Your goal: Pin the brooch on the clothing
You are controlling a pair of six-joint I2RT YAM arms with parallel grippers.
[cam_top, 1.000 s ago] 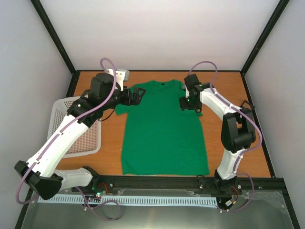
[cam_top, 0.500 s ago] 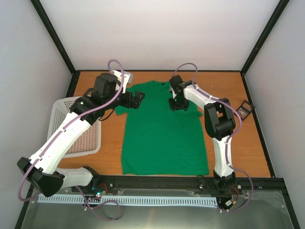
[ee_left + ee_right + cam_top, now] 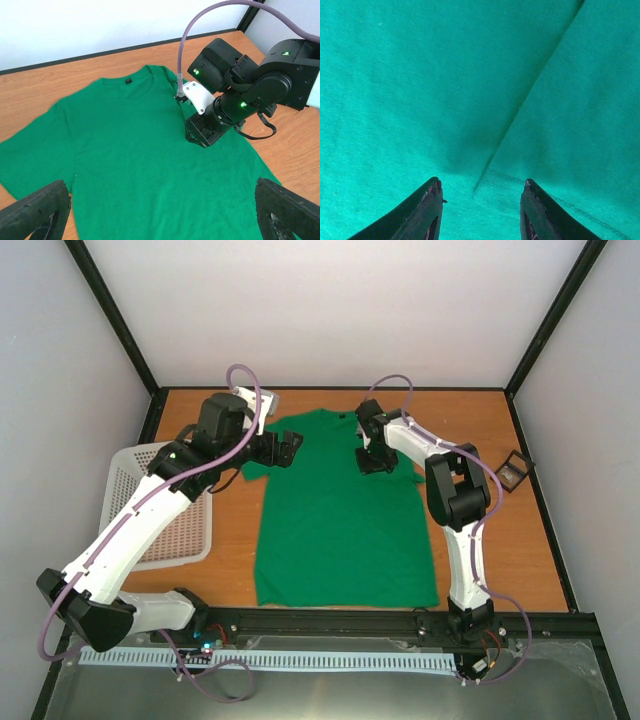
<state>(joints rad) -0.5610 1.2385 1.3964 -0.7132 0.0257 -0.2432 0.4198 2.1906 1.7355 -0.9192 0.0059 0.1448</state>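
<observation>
The green T-shirt (image 3: 340,510) lies flat on the wooden table, neckline at the far side. It also shows in the left wrist view (image 3: 125,150) and fills the right wrist view (image 3: 445,75). My right gripper (image 3: 372,462) is low over the shirt's upper right chest, by the sleeve seam. It is open, and only fabric shows between its fingers (image 3: 482,200). It also shows in the left wrist view (image 3: 200,135). My left gripper (image 3: 290,447) hovers over the shirt's left shoulder, open wide and empty (image 3: 160,215). The brooch is not in view.
A white mesh basket (image 3: 150,510) stands at the table's left side, under my left arm. A small black square box (image 3: 514,470) lies on the table at the right. Black frame posts and white walls enclose the table.
My right gripper has moved left from the shirt's right sleeve to its upper chest and has uncovered the black box. My left gripper has turned slightly.
</observation>
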